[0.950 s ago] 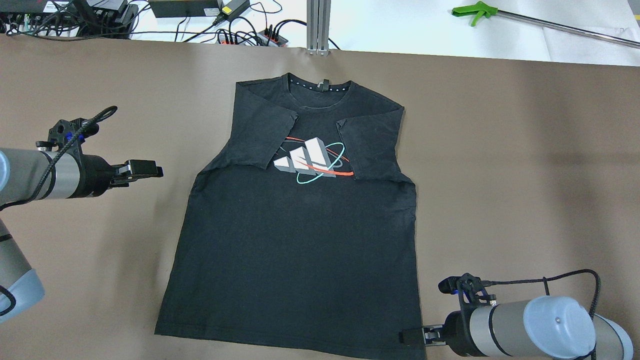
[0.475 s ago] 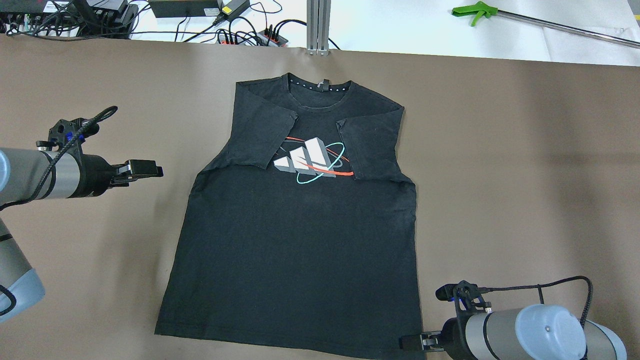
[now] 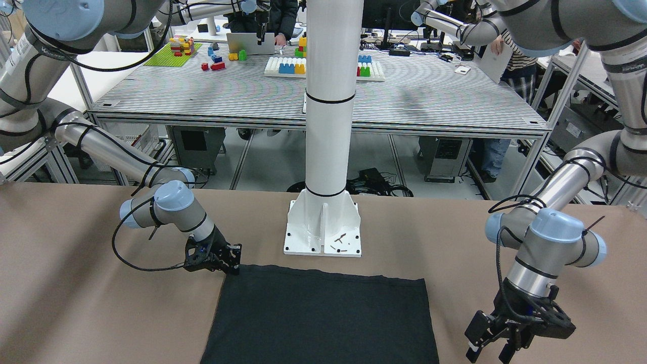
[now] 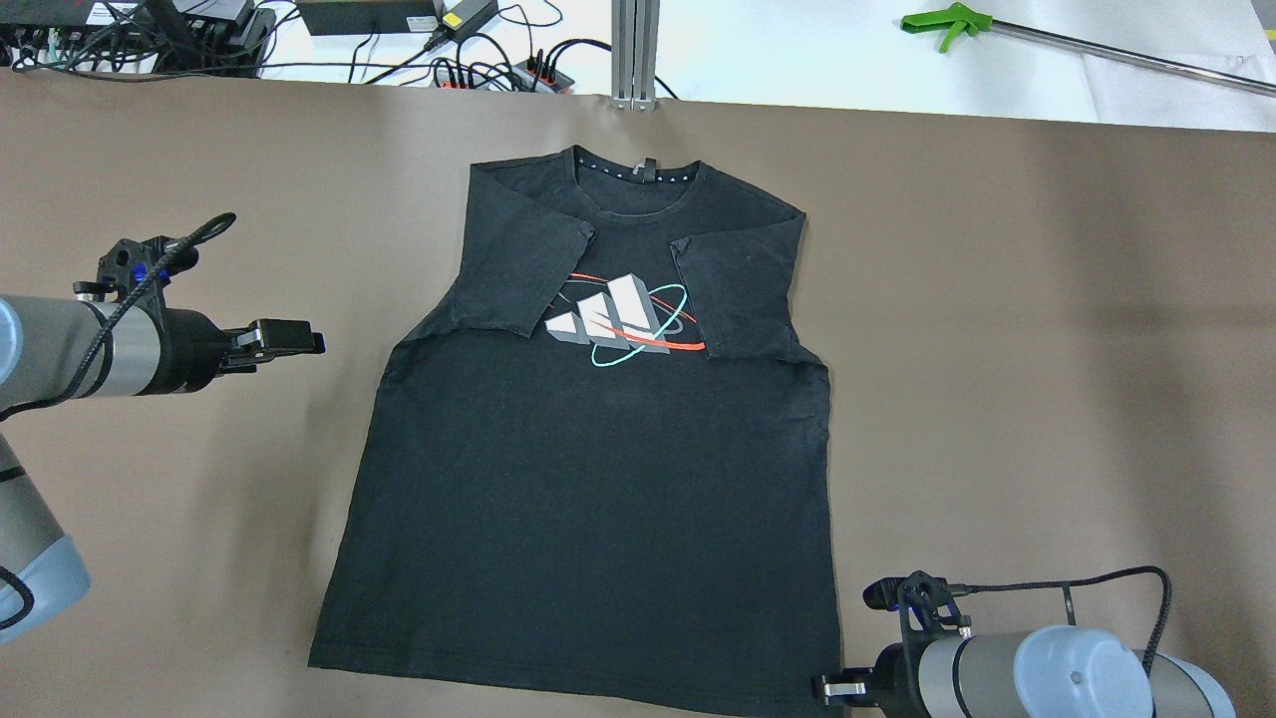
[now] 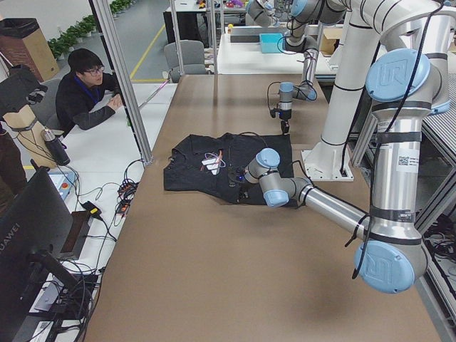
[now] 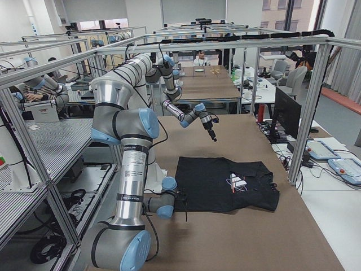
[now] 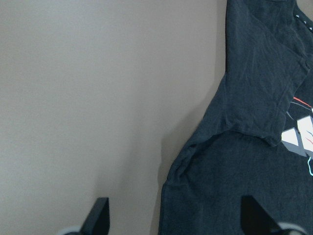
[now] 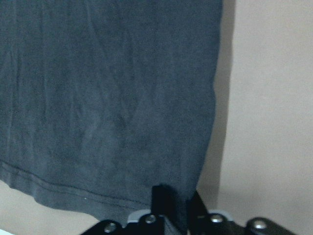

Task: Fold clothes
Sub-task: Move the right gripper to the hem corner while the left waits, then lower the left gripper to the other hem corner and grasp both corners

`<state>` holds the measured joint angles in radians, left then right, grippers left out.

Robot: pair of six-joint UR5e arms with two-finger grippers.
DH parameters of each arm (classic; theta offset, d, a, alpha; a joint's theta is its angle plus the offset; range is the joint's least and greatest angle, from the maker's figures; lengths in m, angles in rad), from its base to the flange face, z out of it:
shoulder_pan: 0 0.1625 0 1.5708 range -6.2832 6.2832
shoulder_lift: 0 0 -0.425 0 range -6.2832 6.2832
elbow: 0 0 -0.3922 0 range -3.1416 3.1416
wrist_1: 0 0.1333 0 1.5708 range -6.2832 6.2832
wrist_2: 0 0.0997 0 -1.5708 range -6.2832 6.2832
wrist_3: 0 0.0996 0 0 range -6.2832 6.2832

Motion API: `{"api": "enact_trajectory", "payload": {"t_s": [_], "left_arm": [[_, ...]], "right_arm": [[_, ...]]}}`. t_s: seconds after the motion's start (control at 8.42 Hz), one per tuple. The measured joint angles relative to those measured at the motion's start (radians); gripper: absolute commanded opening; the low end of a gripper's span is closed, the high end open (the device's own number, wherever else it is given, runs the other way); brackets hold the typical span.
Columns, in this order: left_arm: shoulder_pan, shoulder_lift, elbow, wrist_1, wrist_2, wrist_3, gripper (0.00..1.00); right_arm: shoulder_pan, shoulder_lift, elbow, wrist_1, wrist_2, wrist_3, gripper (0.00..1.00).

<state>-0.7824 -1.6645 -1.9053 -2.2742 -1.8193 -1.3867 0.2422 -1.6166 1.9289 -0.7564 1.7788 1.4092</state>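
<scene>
Robotics laboratory, open-plan. Grounds for this finding:

- Grey jointed robot arms [image 6: 121,96] stand on white pillars [image 3: 328,101], and the benches are fenced by aluminium frames [image 6: 311,101].
- A slatted bench [image 3: 445,101] behind the pillar, well back from both sets of jaws, carries toy building blocks [image 3: 287,65] and a laptop [image 3: 247,43].
- Power strips and cables [image 4: 498,68] lie past the brown tabletop [image 4: 1047,299], ahead of the jaws.
- A man [image 5: 89,92] sits across from the jaws, with a monitor [image 5: 32,228] nearby.

A black garment [image 6: 208,180] lies flat on the brown surface [image 6: 254,243]. The near right arm [image 6: 164,206] is low at its near corner. The far left pincer [image 6: 213,136] hangs over the surface beyond it.
</scene>
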Motion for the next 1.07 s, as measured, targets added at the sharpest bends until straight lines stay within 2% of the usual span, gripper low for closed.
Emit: {"api": "enact_trajectory", "payload": {"t_s": [0.48, 0.83, 1.07], "left_arm": [[-0.001, 0.005, -0.003, -0.005, -0.001, 0.007, 0.94], [0.012, 0.086, -0.004, -0.156, -0.033, -0.007, 0.95], [0.075, 0.114, -0.007, -0.204, -0.02, -0.062, 0.95]], "right_arm": [[-0.015, 0.001, 0.034, 0.001, -0.023, 0.027, 0.0], [-0.009, 0.005, 0.055, 0.012, -0.023, 0.027, 0.0], [0.006, 0.013, 0.058, 0.015, -0.026, 0.026, 0.0]]}}
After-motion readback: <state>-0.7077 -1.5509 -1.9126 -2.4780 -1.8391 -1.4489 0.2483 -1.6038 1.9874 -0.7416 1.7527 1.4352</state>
